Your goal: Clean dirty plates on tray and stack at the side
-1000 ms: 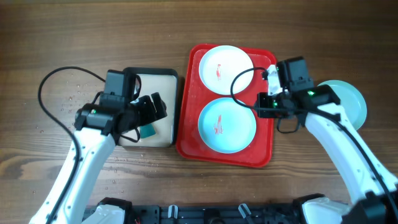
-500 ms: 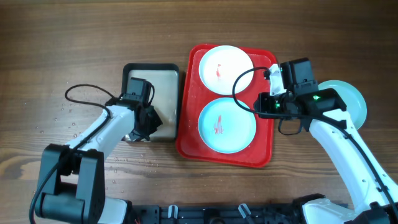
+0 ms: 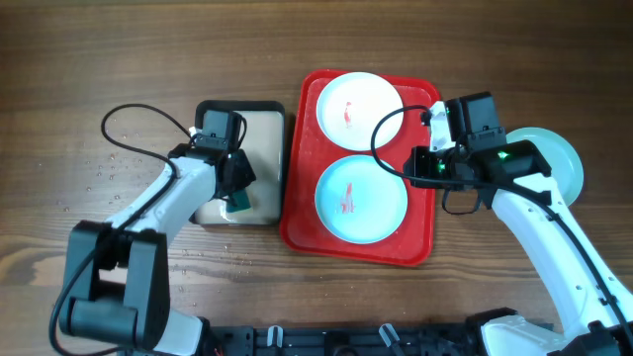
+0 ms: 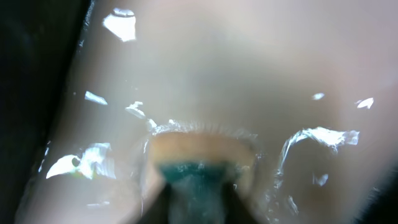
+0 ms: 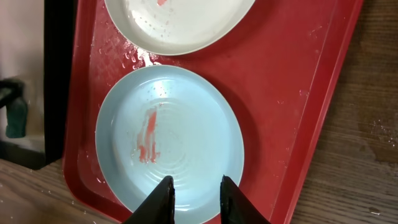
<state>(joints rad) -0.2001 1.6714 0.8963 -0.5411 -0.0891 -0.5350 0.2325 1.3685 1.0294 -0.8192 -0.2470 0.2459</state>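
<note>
The red tray (image 3: 420,242) carries a white plate (image 3: 358,104) at its far end and a light turquoise plate (image 3: 361,201) nearer me, each with a red smear in the middle. Another turquoise plate (image 3: 554,163) lies on the table to the right, partly under my right arm. My right gripper (image 3: 415,165) hovers over the tray's right side. Its jaws (image 5: 196,183) are open and empty above the turquoise plate (image 5: 168,143). My left gripper (image 3: 235,193) is down in the small beige tray, shut on a teal sponge (image 3: 238,206); the left wrist view, blurred, shows the sponge (image 4: 198,171) against the wet tray floor.
The beige tray with a black rim (image 3: 262,124) sits directly left of the red tray. Water drops lie on the wood at the far left (image 3: 104,168). A black cable (image 3: 129,114) loops from the left arm, and another arcs over the white plate (image 3: 386,124).
My left gripper has swung down into the beige tray and shut on the teal sponge. The right arm has hardly moved.
</note>
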